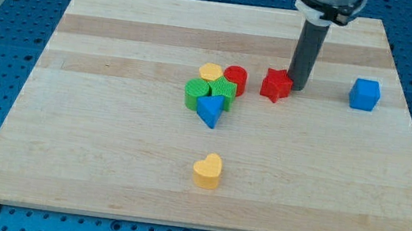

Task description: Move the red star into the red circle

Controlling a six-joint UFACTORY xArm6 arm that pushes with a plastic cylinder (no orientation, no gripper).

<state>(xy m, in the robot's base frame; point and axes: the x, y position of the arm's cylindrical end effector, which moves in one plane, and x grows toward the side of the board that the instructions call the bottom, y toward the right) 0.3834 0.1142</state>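
The red star (276, 85) lies on the wooden board right of centre. The red circle (235, 79) stands a short gap to its left, at the right end of a tight cluster. My tip (299, 88) is the lower end of the dark rod, touching or almost touching the star's right side. The rod rises towards the view's top.
The cluster also holds a yellow block (211, 71), two green blocks (196, 94) (223, 91) and a blue triangle (210, 110). A blue cube (365, 94) sits at the view's right. A yellow heart (207, 171) lies lower centre. The board's rim (200, 220) borders blue flooring.
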